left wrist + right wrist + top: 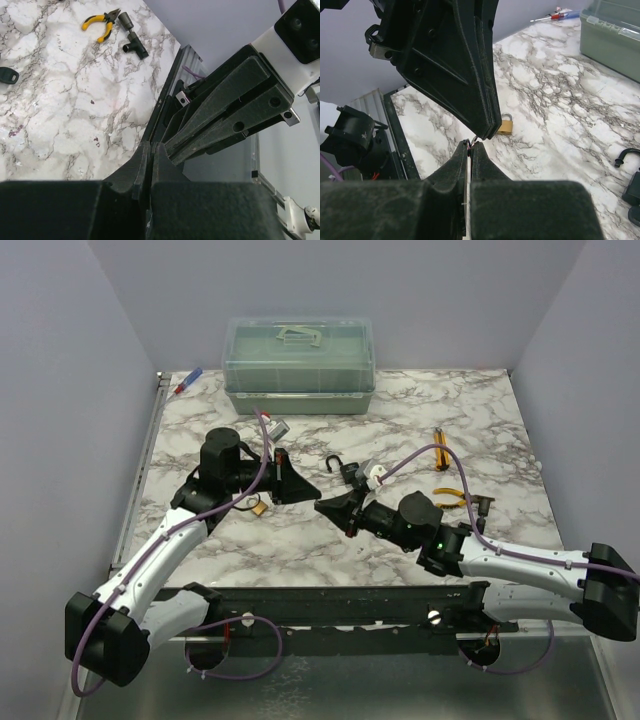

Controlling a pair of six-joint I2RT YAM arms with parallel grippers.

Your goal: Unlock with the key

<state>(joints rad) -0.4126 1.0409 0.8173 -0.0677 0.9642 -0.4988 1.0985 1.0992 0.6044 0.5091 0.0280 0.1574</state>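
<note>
Risk, nearest first: both sets of fingertips are meeting tip against tip on the near side of the black padlock (346, 472), so any further advance is risking one arm shoving the other and throwing both off line. The brass padlock (505, 124) is lying to the black padlock's left, close under the left arm, and a careless sweep is liable to be knocking it. The key (7, 76), if the thin pale sliver at the meeting tips is indeed part of it, is held between the two grippers' fingertips, above the marble table (430, 440). It is judged to be sitting at the meeting fingertips of both arms. Being tiny and flat, it is likely to be skidding away under a poorly centred pinch.

Pincers: the right gripper (471, 146) is pressing its jaws together, holding what seems to be the key. The left gripper (151, 150) is likewise pressing fully together. A thin pale sliver (474, 140) is showing where the tips are meeting, and it is likely part of the key
</note>
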